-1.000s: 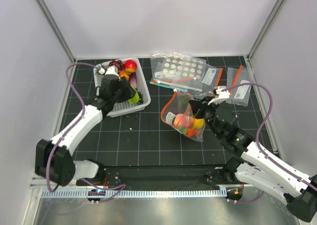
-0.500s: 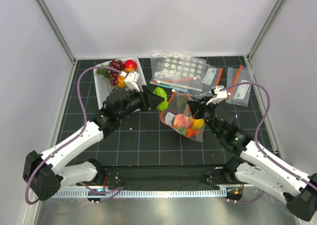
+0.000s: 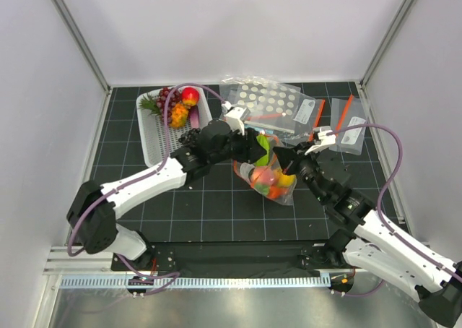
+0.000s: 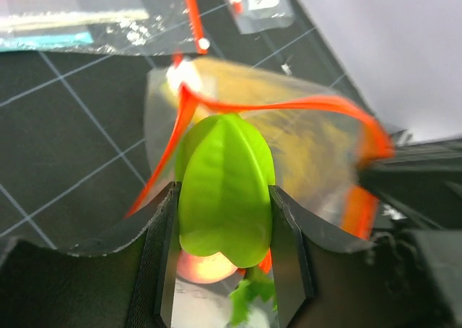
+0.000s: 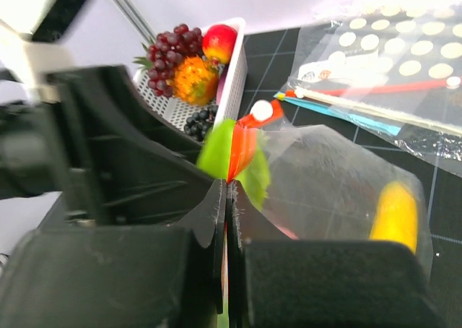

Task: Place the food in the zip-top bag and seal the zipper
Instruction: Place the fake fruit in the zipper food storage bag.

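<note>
The zip-top bag [image 3: 273, 175] stands open in the middle of the mat, with a yellow banana [image 3: 288, 178] and a pink peach [image 3: 264, 176] inside. My left gripper [image 3: 255, 147] is shut on the green piece [image 4: 226, 180] and holds it at the bag's open mouth, just inside the loop of the orange-red zipper [image 4: 296, 104]. My right gripper [image 5: 227, 185] is shut on the zipper edge [image 5: 242, 149] and holds the mouth up. It also shows in the top view [image 3: 290, 157]. The banana shows through the bag wall in the right wrist view [image 5: 393, 211].
A white slotted basket [image 3: 154, 134] at the back left holds grapes, a red fruit [image 3: 190, 95] and an orange piece. A dotted clear bag [image 3: 264, 101] and small labelled bags [image 3: 348, 128] lie behind the zip-top bag.
My left arm has swung from the basket across to the bag, carrying the green piece to its mouth. My right gripper has kept its hold on the zipper edge.
</note>
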{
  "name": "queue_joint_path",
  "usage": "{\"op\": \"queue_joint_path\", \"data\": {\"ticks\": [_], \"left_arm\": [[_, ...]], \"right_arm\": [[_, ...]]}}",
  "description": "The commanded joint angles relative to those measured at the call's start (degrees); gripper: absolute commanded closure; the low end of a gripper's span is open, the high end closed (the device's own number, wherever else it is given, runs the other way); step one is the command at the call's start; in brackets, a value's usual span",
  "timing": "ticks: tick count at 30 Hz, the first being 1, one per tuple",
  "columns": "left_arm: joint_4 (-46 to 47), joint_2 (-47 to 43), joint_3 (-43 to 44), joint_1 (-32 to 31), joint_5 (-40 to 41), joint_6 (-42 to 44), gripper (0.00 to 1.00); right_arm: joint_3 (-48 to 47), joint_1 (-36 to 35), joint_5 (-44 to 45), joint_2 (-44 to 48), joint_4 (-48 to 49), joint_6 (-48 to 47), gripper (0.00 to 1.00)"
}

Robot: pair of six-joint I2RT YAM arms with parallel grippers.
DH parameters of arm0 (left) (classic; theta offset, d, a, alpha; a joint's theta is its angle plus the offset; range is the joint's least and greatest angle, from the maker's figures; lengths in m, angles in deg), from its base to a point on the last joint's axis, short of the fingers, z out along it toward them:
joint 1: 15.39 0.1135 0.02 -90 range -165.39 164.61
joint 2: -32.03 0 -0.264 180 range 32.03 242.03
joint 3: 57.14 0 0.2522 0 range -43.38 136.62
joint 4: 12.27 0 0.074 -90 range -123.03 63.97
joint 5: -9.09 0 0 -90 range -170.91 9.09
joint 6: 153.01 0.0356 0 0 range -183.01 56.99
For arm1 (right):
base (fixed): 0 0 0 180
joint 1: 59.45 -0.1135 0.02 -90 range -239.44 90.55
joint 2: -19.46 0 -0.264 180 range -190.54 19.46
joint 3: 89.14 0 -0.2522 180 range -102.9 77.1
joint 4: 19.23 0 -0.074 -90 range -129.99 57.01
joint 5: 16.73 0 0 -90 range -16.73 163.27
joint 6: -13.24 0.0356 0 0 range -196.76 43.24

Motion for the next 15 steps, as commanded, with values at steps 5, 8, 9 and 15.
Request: {"op": "queue_joint_path", "data": {"ticks": [5,8,9,15], "left_arm": [[-7.0,4.4,6.9,-3.1,3.9,6.4,0.37],[-9.4,4.2,8.3,-4.7,7.8,7.3,0.15],[-9.5,3.7,8.1,-5.2,8.2,7.8,0.09],[-9.4,-2.2,5.1,-5.2,13.6,8.3,0.0]], "right_arm": [[0.9,0.0,0.4,3.3,4.5,-0.8,0.99],[1.3,-0.1,2.1,3.8,4.3,-0.4,0.99],[1.3,0.0,2.5,3.8,4.2,-0.4,0.99],[1.2,0.0,4.7,3.6,3.2,-0.1,0.99]]}}
